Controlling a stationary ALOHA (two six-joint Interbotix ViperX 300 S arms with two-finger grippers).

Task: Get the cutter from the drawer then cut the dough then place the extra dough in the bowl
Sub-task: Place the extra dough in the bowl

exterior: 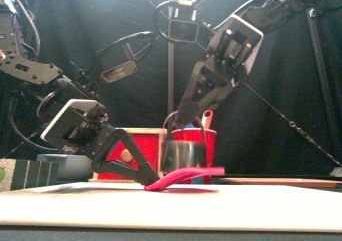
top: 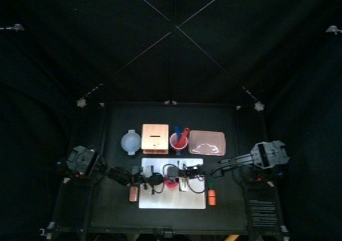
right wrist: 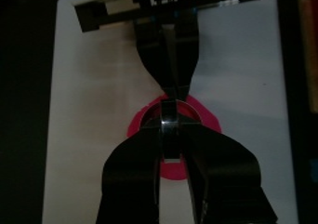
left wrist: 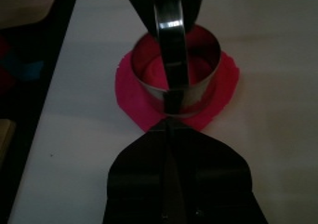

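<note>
Since the cutter (left wrist: 174, 65) is parked dead centre on the pink dough (left wrist: 130, 88), only a rim of dough is seen around the metal ring. The cutter is lifted off the white cutting board (left wrist: 74, 125) at the table's 6 o'clock, with the dough partly raised under it.

The cutter's handle is arched over the ring. The right gripper (right wrist: 168, 125) looks to be clamped onto it from above, jaws part open.

The left gripper (left wrist: 165, 125) is angled in from the board's 9 o'clock side. Its jaws are pinched tight on the dough's outer edge, right up against the cutter wall. In the front view the dough is seen curling up off the board at one end. The two sets of tips are well apart, the right set higher up.

Further out, the rest is lined up along the board's 12 o'clock side:
- wooden box (top: 156, 137) at 12
- blue-grey bowl (top: 130, 142) at 11
- red cup (top: 179, 135) just beside the box
- pink tray (top: 207, 142) at 1 o'clock
</note>
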